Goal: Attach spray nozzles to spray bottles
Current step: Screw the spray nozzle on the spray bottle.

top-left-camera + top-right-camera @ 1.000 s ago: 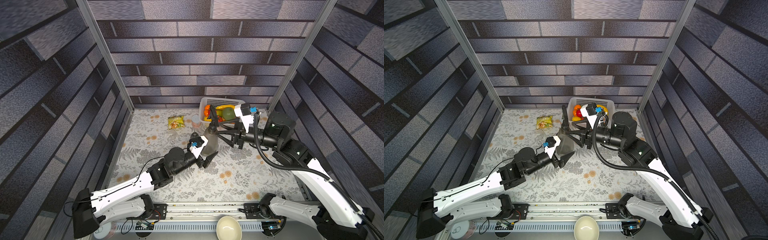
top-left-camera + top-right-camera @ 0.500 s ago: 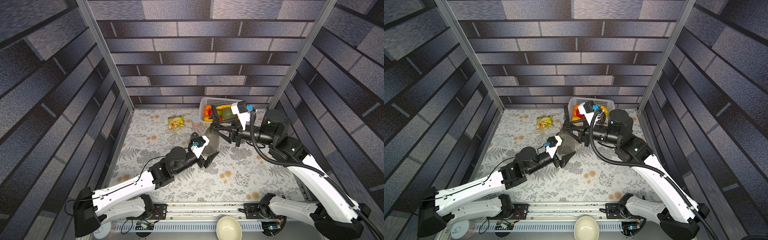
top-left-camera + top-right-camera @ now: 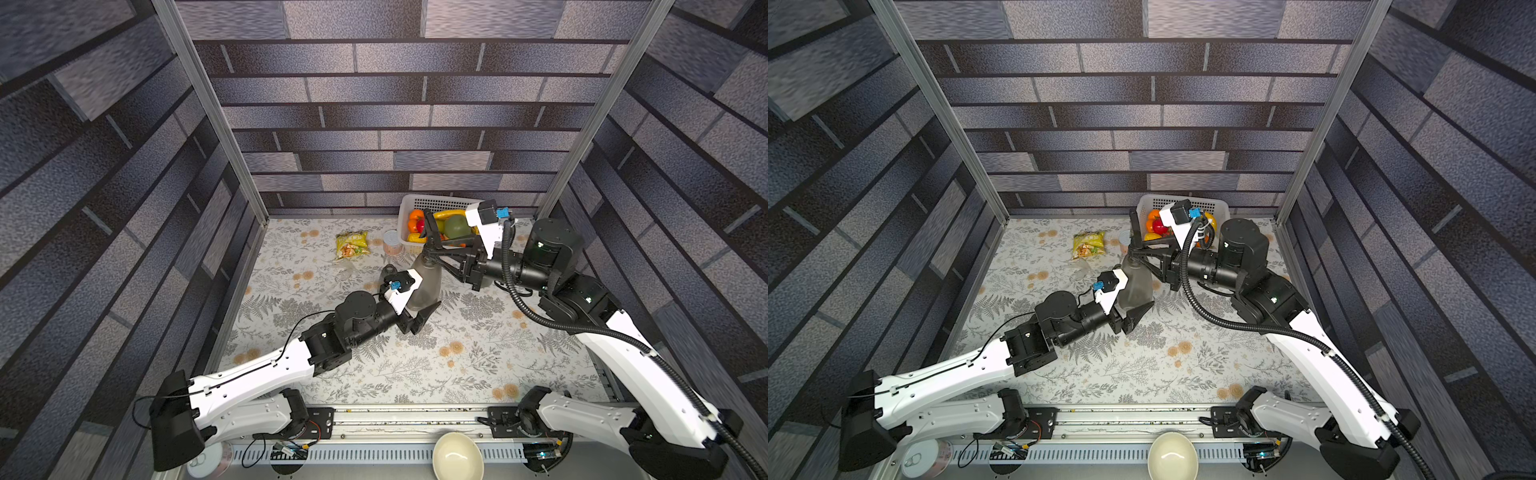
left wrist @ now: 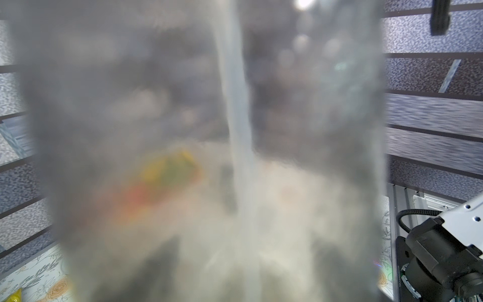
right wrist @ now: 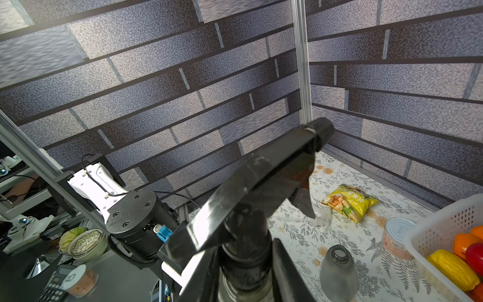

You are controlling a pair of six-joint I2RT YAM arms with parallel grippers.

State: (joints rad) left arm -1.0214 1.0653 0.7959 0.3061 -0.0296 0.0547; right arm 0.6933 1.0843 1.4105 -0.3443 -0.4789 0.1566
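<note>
My left gripper (image 3: 417, 297) clasps the bottle (image 3: 426, 280) wide, toward the far edge of the table (image 3: 457, 365); my right gripper (image 3: 430, 250) pinches the black nozzle (image 3: 430, 226) on its neck.

Bright, even light falls from overhead and shadows are faint. Right before the left pincer (image 3: 417, 305), the spray bottle (image 4: 156, 130) is a grey, out-of-focus blur. The black nozzle (image 5: 261, 183) above the right pincer (image 5: 245, 272) carries white glare. The walls (image 3: 374, 124) splay outward in both top views.
</note>
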